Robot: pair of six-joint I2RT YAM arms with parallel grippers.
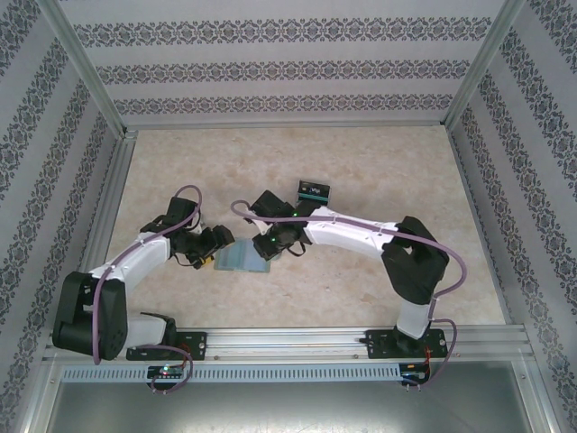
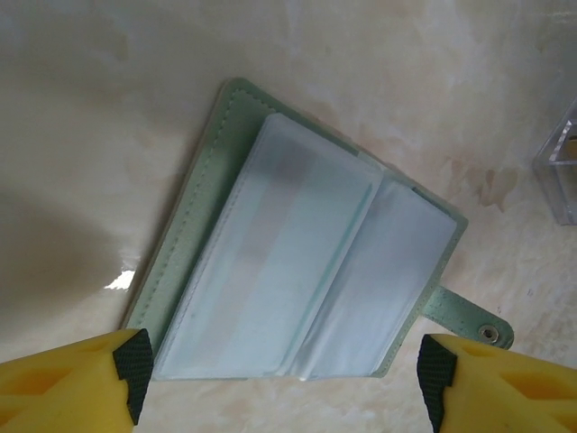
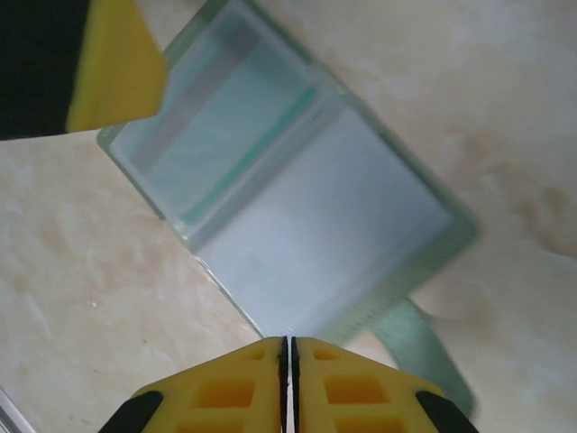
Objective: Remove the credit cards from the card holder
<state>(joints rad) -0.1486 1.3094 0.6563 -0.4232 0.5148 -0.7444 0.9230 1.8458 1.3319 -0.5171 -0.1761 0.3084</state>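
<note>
The card holder (image 1: 242, 259) lies open on the table, dull green outside with pale blue-grey sleeves (image 2: 297, 271) (image 3: 306, 207). A teal card's edge (image 2: 358, 221) (image 3: 248, 153) shows through the sleeves at the fold. A black credit card (image 1: 313, 190) lies apart on the table, behind the arms. My left gripper (image 1: 216, 245) (image 2: 287, 383) is open, one finger at each side of the holder's near edge, not touching it. My right gripper (image 1: 275, 244) (image 3: 288, 347) is shut, its tips some way above the holder's edge with nothing seen between them.
The holder's snap tab (image 2: 471, 317) (image 3: 424, 352) sticks out on the marbled tabletop. A clear plastic piece (image 2: 561, 162) shows at the left wrist view's right edge. Patterned walls and a metal frame (image 1: 99, 207) close in the table.
</note>
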